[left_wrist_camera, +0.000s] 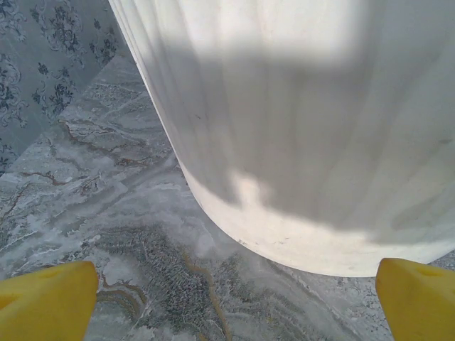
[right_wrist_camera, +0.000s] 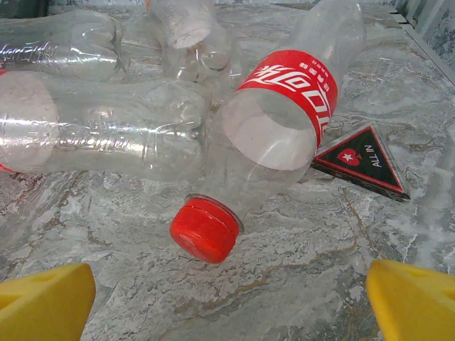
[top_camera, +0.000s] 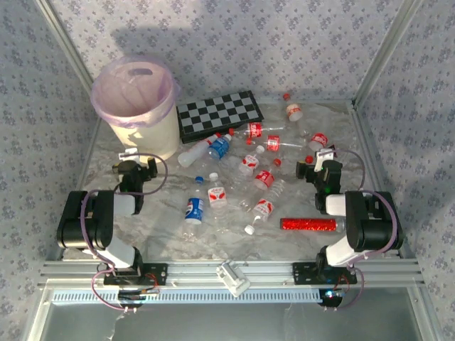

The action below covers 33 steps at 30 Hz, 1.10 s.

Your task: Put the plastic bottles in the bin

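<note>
Red-capped bottle, just ahead of right fingers

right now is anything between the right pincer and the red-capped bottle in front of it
Nothing visible. The open right pincer faces the red cap of the clear plastic bottle with the red label across bare marbled tabletop. Other clear bottles lie behind it, to its left.

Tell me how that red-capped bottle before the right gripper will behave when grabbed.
The red-capped bottle looks empty, so probably light. Its thin clear wall will likely dent when squeezed. Round and lying on the smooth table, it may roll if nudged.
</note>
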Motion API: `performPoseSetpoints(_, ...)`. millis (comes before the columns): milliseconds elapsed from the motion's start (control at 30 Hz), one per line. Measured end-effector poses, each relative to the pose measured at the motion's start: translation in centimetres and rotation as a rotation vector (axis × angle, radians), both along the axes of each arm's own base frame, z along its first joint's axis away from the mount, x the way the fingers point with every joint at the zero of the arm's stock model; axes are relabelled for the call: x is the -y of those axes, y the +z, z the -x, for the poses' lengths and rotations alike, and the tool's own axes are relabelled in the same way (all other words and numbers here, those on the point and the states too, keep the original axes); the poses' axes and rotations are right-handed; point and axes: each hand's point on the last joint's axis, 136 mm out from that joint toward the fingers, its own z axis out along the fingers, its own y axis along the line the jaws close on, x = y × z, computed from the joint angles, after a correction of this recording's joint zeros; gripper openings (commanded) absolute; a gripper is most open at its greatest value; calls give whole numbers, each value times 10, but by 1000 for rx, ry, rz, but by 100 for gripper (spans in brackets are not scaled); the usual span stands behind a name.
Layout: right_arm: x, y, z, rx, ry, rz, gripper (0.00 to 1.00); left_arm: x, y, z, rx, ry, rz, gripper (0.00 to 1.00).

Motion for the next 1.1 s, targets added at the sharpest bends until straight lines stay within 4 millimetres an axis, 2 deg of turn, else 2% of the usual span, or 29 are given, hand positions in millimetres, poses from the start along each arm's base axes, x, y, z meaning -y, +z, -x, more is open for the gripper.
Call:
performPoseSetpoints(833,2,0,0,0,1,-6,100,2,0,-1,0,-16,10,100)
performPoseSetpoints(1000,3,-1,0,-24,-1,-9,100,7,-7,1,-58,-49,16,100)
performPoseSetpoints(1033,4,0,0,-39,-2,-10,100,8,-5,1,-74,-53,15,100)
performPoseSetpoints(1100,5,14,-2,-56,-9,-18,100,12,14,-1,-68,-62,7,100)
